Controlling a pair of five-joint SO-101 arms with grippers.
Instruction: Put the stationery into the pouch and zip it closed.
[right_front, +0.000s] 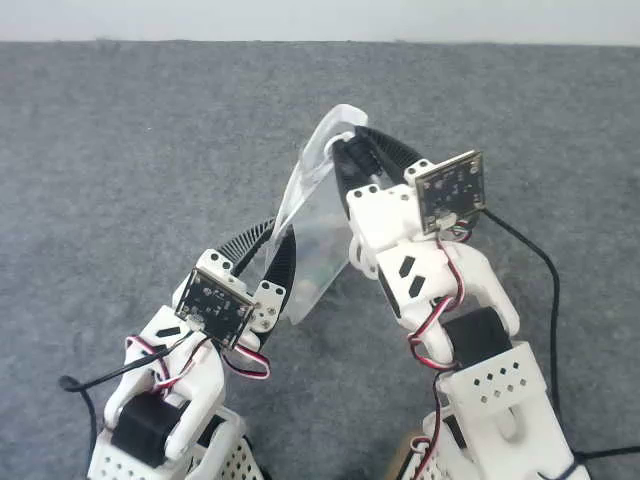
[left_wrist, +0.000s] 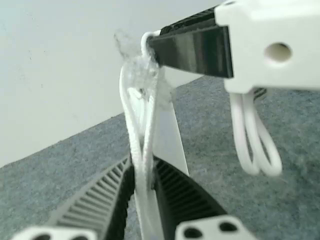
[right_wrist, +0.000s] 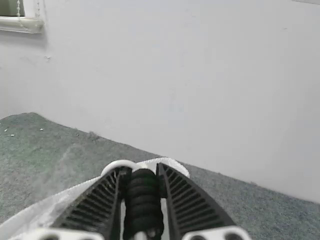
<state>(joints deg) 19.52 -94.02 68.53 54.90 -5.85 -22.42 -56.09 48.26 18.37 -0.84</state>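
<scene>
The clear pouch (right_front: 318, 235) hangs in the air over the grey tabletop (right_front: 120, 150), stretched between the two arms. The left hand (right_front: 281, 228) is pressed together on the white zip edge low down. The right hand (right_front: 346, 150) pinches the pouch's top end, with a dark ribbed bit between its fingers, maybe the zip pull. The pouch looks empty. This looks like the zipping step. To do it well, the left hand should grip hard while the right pulls straight along the zip, with no twisting.
</scene>
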